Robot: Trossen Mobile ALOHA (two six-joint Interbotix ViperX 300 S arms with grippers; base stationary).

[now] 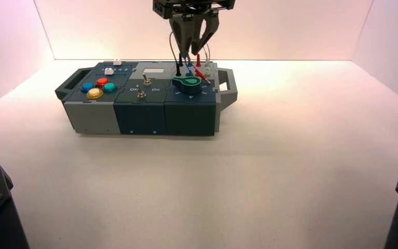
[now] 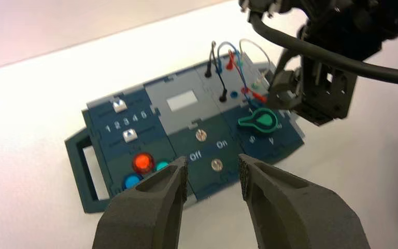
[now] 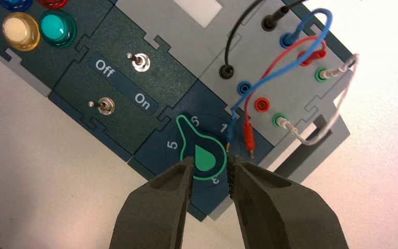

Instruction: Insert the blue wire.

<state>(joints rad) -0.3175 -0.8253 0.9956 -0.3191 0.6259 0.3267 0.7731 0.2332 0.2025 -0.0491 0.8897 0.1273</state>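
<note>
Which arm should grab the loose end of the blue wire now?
The right. The right gripper hangs open directly over the wire panel, with the blue wire and its unplugged end just ahead of its fingertips. The left gripper hovers farther off, clear of the box.

Right arm reached down from the far side, its wrist held high and its gripper (image 1: 195, 51) pointing downward, the two dark fingers (image 3: 158, 207) parted with a narrow gap between their tips. Left gripper (image 2: 213, 176) hovered higher and nearer the robot, its fingers (image 2: 150, 207) likewise spread apart, nothing between them. Neither gripper held anything.
</note>
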